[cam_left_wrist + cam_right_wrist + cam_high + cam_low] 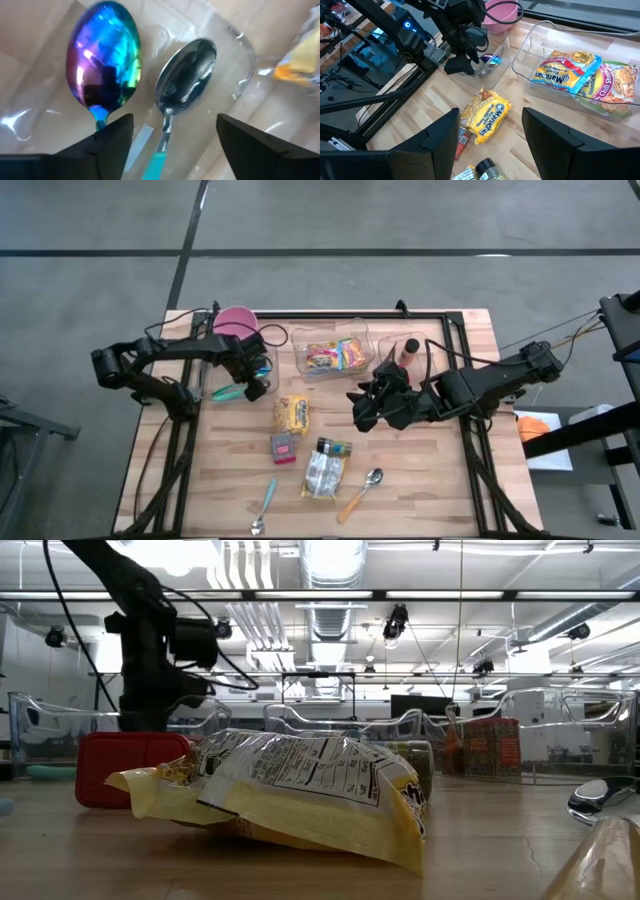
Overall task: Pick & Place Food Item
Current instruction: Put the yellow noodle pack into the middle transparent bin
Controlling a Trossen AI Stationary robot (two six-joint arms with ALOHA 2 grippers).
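A pink bowl (236, 322) and two spoons (361, 493) rest on the wooden table (430, 470).

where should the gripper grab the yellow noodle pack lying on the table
Grip the yellow noodle pack across its narrower width, near the middle, coming straight down from above. It lies flat on the table, puffed up in the low view, with bare wood on both long sides, so the fingers should fit either side of it.

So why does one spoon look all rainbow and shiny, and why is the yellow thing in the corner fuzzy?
In the left wrist view, the rainbow spoon has a mirror-like bowl that reflects the lights as bright glare; the silver spoon beside it also reflects. The yellow packet at the edge is blurred, lying outside the clear plastic tray. In the low view, the ceiling lights glare brightly.
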